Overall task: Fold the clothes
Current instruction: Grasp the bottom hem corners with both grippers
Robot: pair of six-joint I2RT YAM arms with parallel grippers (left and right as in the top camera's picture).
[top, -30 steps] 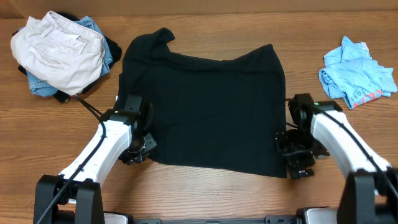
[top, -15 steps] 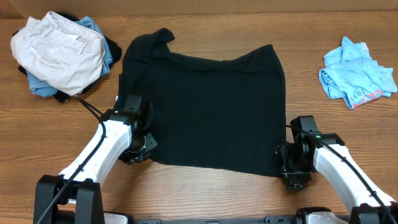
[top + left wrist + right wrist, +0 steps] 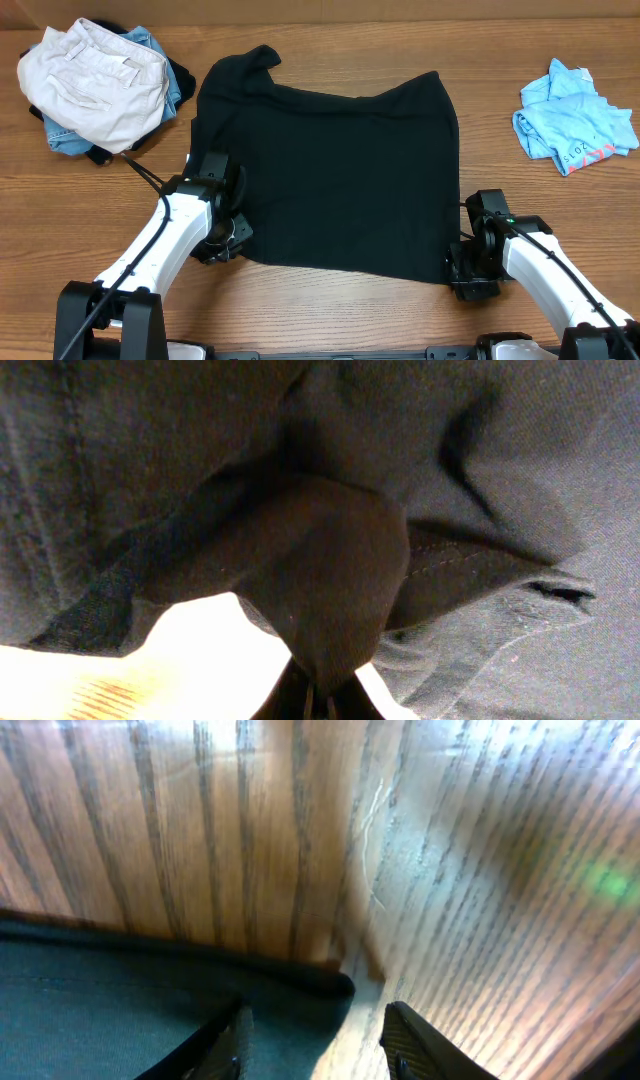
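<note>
While clenching the left gripper (image 3: 318,698) on the black T-shirt (image 3: 330,170), spread flat on the table (image 3: 320,310), straddles a hem corner with the right gripper (image 3: 318,1038), jaws parted; could shut on bare wood, being so near the edge.

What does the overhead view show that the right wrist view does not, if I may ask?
Only the overhead view: the whole black T-shirt spread out, the cream trousers at the far left, the light blue tee at the far right, and the left pincer at the shirt's near left corner. Only the right wrist view: the right pincer with its fingers apart and the shirt's hem corner lying between them. Both: the shirt's near right corner on the wooden table.
</note>
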